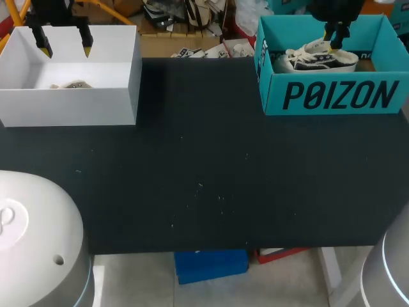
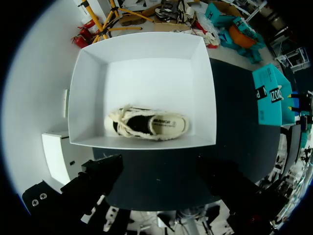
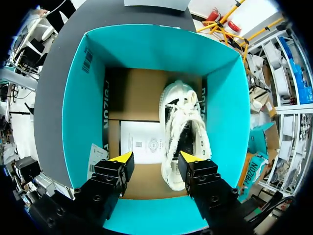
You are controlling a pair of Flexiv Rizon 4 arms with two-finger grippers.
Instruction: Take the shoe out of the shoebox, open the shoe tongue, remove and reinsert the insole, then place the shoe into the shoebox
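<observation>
Shoe in teal shoebox, just ahead of spread right jaws

Teal shoebox is sitting open at the far right of my table, holding a cream-and-black sneaker resting upright on its sole, laces loose. White shoebox is sitting open far left, a second sneaker lying along its near wall.

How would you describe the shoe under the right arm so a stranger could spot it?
Start at the black table, then go to the teal box at its far right corner. The shoe lies inside, cream with dark sides, under the right gripper; the other shoe lies in a white box.
</observation>
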